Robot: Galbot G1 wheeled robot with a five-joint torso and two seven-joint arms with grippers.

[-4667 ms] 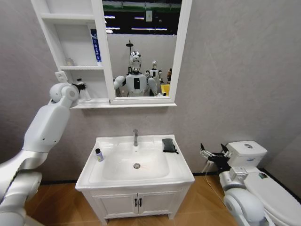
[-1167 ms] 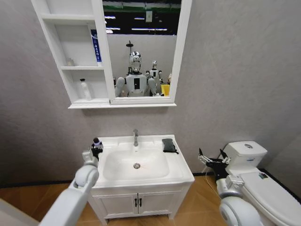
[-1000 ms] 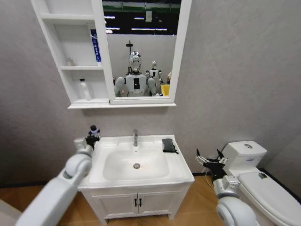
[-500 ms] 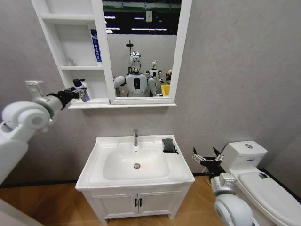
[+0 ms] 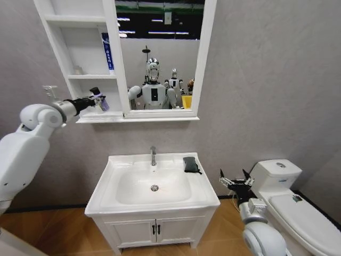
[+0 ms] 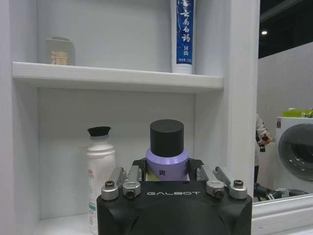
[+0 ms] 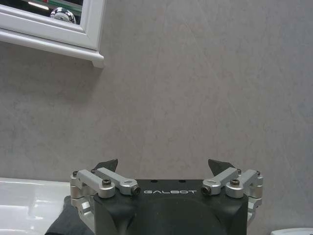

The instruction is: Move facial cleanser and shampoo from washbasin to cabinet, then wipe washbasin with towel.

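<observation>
Purple black-capped bottle (image 6: 167,152) clenched in left gripper (image 5: 96,99) at the cabinet's (image 5: 112,58) lowest shelf beside white bottle (image 6: 100,178); likely needs setting down and releasing, towel (image 5: 191,164) unused on washbasin (image 5: 122,200), right gripper (image 5: 236,183) spread open, idle.

white rounded arms, black galbot-marked grippers with silver screwed finger links.

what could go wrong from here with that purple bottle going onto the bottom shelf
The left hand holds the purple bottle right beside the white bottle already on the cabinet's bottom shelf; a sideways drift could topple it. The bottle looks tilted in the head view, so released like that it might tip. The right hand waits open beside the washbasin.
</observation>
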